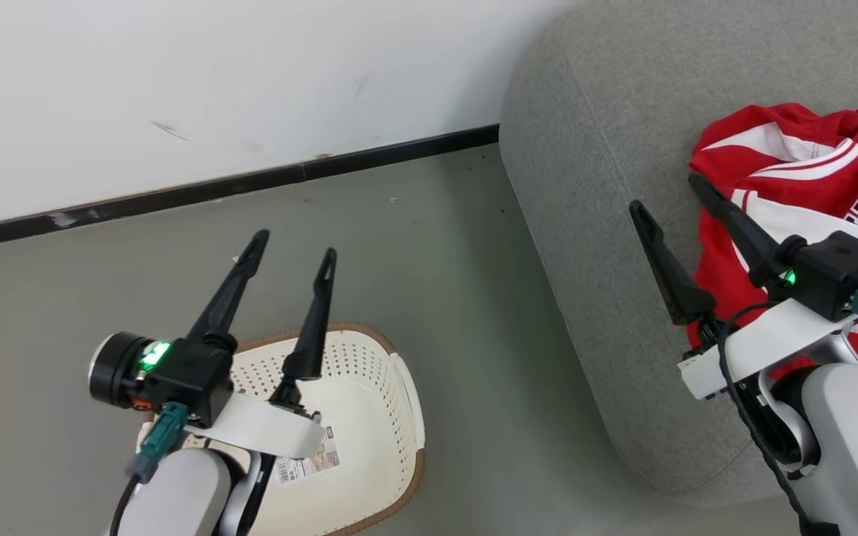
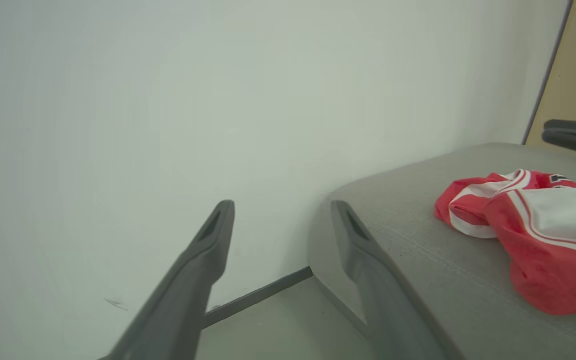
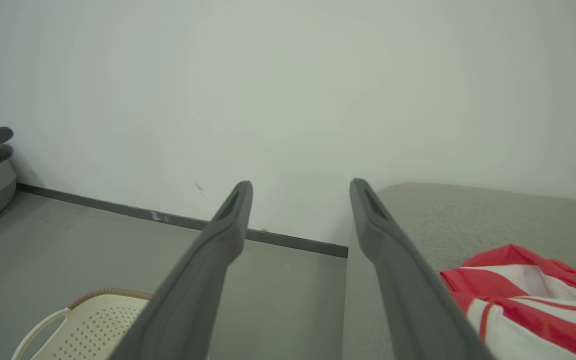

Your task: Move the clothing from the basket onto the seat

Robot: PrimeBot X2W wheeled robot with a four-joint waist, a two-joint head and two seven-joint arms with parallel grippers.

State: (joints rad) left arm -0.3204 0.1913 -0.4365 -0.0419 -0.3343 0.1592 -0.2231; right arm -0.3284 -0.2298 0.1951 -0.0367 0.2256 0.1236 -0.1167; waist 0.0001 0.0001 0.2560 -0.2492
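The red and white clothing lies crumpled on the grey seat at the right; it also shows in the left wrist view and the right wrist view. My right gripper hovers open over the seat's near edge, just left of the clothing, holding nothing. The cream basket with its brown rim stands on the floor at lower left, its barcode label showing on the bare floor of it. My left gripper is raised open above the basket, fingers pointing toward the wall, nothing between them.
A white wall with a dark baseboard runs behind. Grey floor lies between the basket and the seat. The basket's handle appears at the lower left of the right wrist view.
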